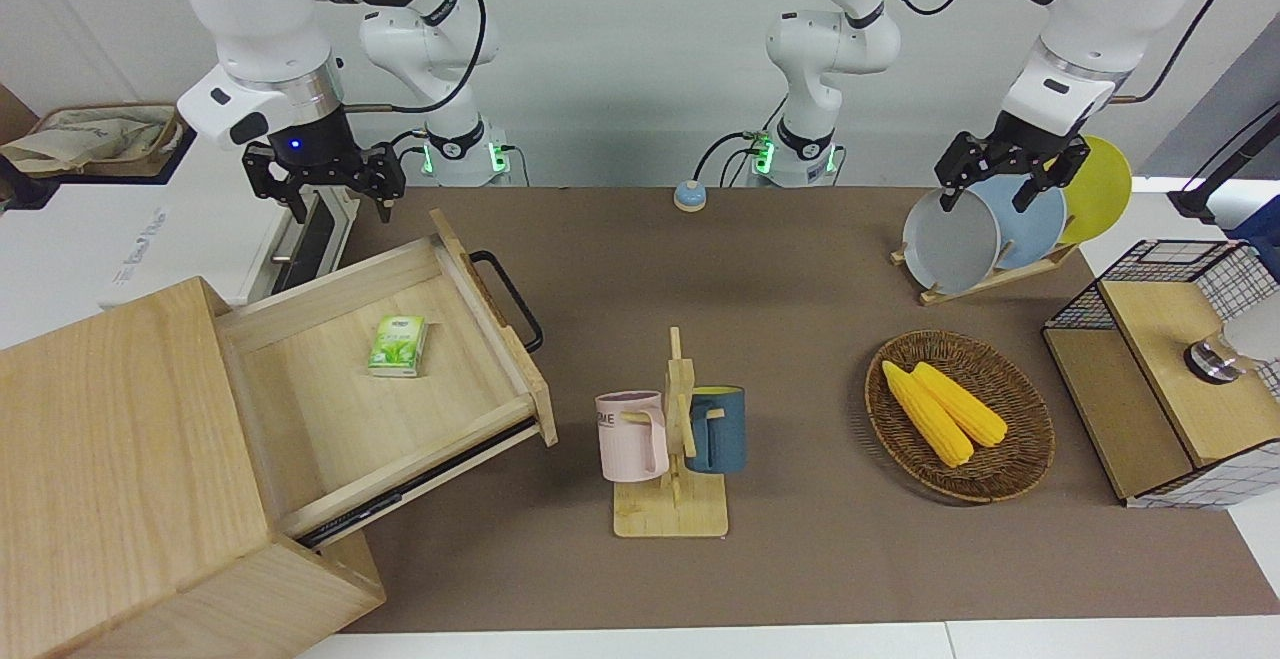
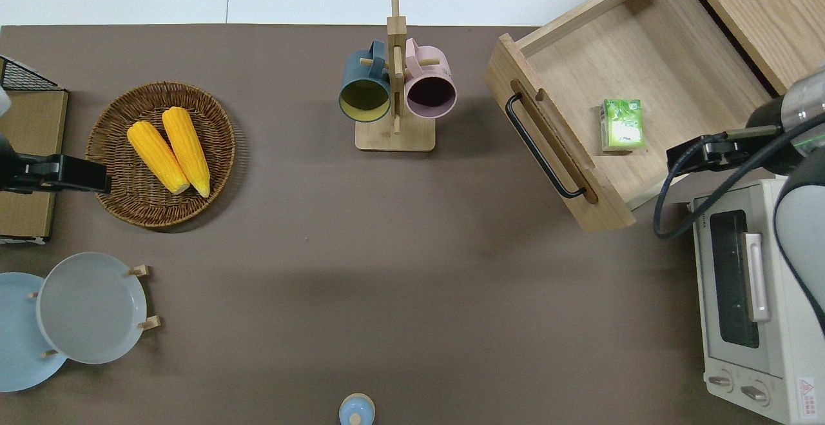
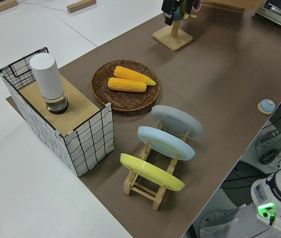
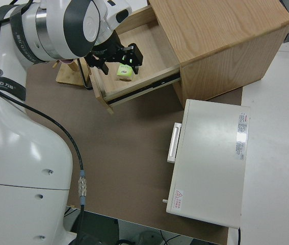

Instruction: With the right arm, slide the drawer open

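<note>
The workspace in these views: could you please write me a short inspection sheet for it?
Surface: brown mat on a white table.
Job's things: drawer pulled open from its box; a green packet lies inside.
Clutter: mug rack, corn basket, plate rack, mesh box, oven, blue button.
Grippers: right hand open, empty, away from the drawer handle; left hand parked.
Cables: black cable hangs from the right arm.
Surroundings: pale wall; a bag beside the oven.
</note>
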